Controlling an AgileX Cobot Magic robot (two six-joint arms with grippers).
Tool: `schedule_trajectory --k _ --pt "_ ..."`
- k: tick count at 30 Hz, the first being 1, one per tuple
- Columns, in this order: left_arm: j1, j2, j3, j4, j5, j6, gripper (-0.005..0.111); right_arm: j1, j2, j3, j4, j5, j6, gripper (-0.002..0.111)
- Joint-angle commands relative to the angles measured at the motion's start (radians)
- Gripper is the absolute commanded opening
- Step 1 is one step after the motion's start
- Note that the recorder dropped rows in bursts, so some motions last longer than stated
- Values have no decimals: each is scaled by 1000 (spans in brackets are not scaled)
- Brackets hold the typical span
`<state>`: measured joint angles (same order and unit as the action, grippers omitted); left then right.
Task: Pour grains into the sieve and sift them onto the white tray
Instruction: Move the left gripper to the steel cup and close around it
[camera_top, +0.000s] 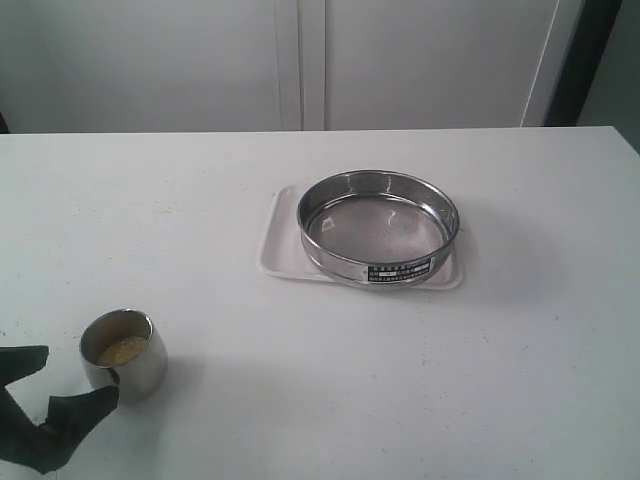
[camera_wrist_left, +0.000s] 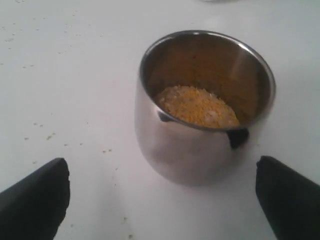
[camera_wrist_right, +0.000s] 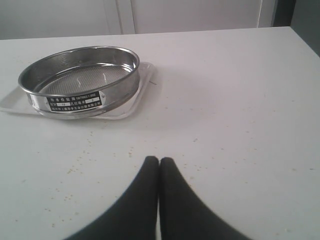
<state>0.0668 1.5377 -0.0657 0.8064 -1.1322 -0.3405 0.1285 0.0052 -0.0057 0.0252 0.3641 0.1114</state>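
A small rounded steel cup (camera_top: 125, 353) (camera_wrist_left: 202, 107) stands upright on the white table at the front left, holding pale golden grains (camera_top: 122, 350) (camera_wrist_left: 197, 106). My left gripper (camera_top: 68, 375) (camera_wrist_left: 162, 187) is open just short of the cup, its black fingertips (camera_wrist_left: 40, 192) wide apart and touching nothing. The sieve (camera_top: 378, 228) (camera_wrist_right: 80, 82) rests on the white tray (camera_top: 280, 240) (camera_wrist_right: 142, 82) at mid-table, its mesh bare. My right gripper (camera_wrist_right: 159, 161) is shut and holds nothing, well above the table well short of the sieve; the exterior view does not show it.
Tiny stray specks dot the tabletop around the right gripper (camera_wrist_right: 95, 150) and beside the cup (camera_wrist_left: 50, 136). White cabinet doors (camera_top: 300, 60) stand behind the table's far edge. A dark strip (camera_top: 590, 60) runs down at the back right.
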Motion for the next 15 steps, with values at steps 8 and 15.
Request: schedule_trajectory --k 8,15 --pt "0 111 -77 101 -56 -57 105 3 -5 6 3 -14 -2 0" --pt "0 161 -109 124 -89 -67 105 3 -5 6 3 -14 -2 0"
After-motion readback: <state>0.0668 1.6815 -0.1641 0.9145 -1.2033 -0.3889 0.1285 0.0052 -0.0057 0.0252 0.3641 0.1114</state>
